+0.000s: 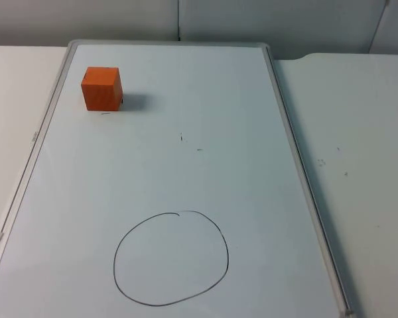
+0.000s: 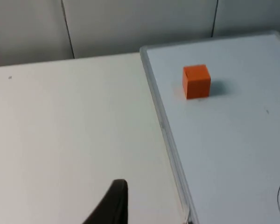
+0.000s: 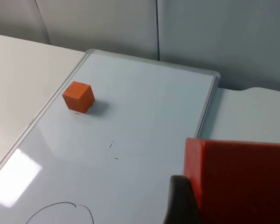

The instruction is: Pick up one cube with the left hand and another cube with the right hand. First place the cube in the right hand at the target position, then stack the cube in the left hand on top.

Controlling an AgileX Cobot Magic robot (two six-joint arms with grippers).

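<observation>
An orange cube (image 1: 101, 88) sits flat on a whiteboard (image 1: 186, 79) near its far left corner, just inside the metal frame. It has no long axis; its faces are turned slightly off the board's edges, one vertical edge pointing roughly toward the board's middle, and its shadow falls to its right. A hand-drawn black circle (image 1: 171, 258), the target, lies on the near half of the board, well apart from this cube; its line is not quite closed at the far side.

In the right wrist view a second orange-red cube (image 3: 240, 179) sits close against the right gripper's black fingertip (image 3: 179, 200); the cube is cut off by the picture edge and the other finger is hidden, so the right gripper appears clamped on this cube, poised over the board's right side and looking toward the far cube (image 3: 78, 96).

The left gripper hovers above the bare white table (image 2: 74, 130) left of the board; one fingertip (image 2: 113, 205) is visible, so whether its jaws are apart or together cannot be told.
</observation>
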